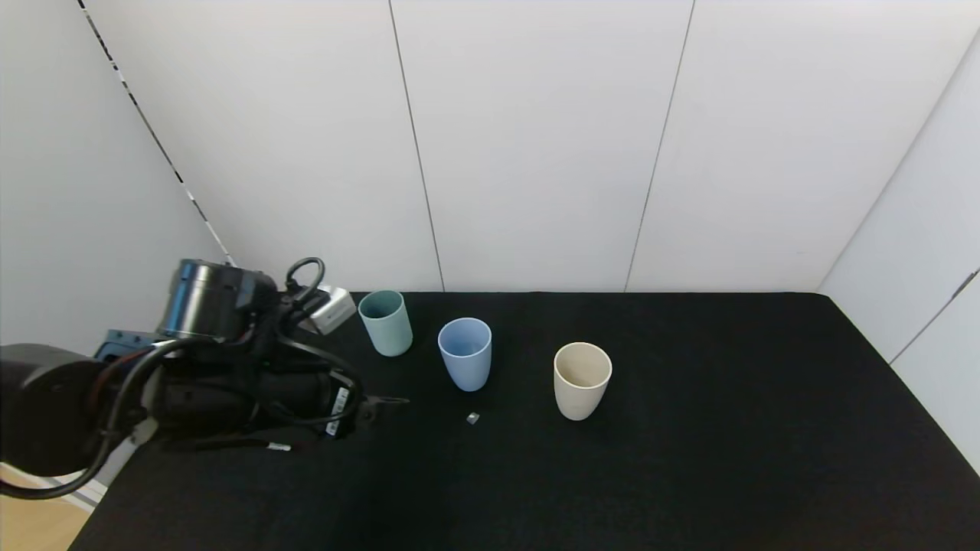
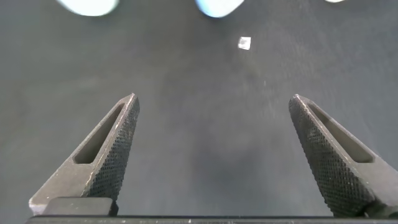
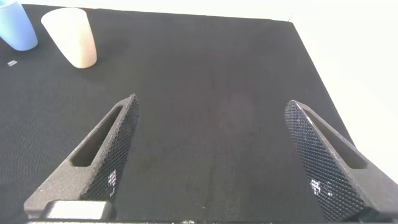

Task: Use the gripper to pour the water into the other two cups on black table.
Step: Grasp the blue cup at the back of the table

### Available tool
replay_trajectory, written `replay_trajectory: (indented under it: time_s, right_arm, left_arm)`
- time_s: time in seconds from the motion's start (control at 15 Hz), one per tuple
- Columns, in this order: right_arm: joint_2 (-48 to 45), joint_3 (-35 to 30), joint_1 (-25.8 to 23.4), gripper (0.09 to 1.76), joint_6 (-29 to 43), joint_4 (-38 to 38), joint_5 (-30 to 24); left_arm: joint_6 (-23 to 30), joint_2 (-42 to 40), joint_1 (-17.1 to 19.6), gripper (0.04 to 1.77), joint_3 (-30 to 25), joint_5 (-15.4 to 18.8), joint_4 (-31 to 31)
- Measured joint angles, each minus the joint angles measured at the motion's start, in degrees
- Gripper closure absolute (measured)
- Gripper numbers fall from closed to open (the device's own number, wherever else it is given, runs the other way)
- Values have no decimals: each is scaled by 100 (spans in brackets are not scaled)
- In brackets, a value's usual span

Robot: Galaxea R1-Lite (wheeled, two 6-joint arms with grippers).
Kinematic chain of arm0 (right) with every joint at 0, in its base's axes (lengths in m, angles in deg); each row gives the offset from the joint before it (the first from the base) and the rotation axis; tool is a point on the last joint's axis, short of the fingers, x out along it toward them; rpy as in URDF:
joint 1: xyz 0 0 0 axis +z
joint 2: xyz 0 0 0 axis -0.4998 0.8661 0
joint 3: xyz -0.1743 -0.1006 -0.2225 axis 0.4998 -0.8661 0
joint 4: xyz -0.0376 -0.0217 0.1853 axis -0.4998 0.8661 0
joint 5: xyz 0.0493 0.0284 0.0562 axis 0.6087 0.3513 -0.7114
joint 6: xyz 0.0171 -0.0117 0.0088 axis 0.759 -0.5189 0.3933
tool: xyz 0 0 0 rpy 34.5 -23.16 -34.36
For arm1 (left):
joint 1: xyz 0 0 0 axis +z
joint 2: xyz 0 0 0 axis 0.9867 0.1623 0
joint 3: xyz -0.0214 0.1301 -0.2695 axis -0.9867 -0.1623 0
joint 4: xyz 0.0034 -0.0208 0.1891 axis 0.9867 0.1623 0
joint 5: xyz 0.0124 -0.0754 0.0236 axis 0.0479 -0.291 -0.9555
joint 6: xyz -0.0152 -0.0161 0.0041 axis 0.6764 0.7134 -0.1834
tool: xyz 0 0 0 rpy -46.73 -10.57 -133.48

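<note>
Three tumblers stand in a row on the black table (image 1: 689, 459): a sage green cup (image 1: 386, 322) at the left, a light blue cup (image 1: 465, 353) in the middle, a cream-beige cup (image 1: 582, 379) at the right. My left gripper (image 1: 387, 400) is open and empty, low over the table in front of the green cup, to the left of the blue cup. In the left wrist view my left gripper (image 2: 213, 99) shows only bare table between its fingers. My right gripper (image 3: 211, 102) is open and empty over the table's right part, out of the head view. Water is not visible.
A small pale scrap (image 1: 472, 417) lies on the table in front of the blue cup; it also shows in the left wrist view (image 2: 244, 43). White wall panels close the back and right sides. The table's left front edge is near my left arm.
</note>
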Motion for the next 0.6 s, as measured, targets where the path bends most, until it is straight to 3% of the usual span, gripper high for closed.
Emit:
replay_trajectory:
  time_s: [0.27, 0.4, 0.6]
  right_arm:
    - [0, 0, 0, 14, 0, 0, 1]
    - [0, 0, 0, 14, 0, 0, 0]
    - [0, 0, 0, 14, 0, 0, 0]
  left_arm:
    - [249, 937, -452, 9, 152, -271, -917]
    - [372, 1343, -546, 9, 255, -496, -1428]
    - [584, 1881, -583, 9, 452, -564, -2086]
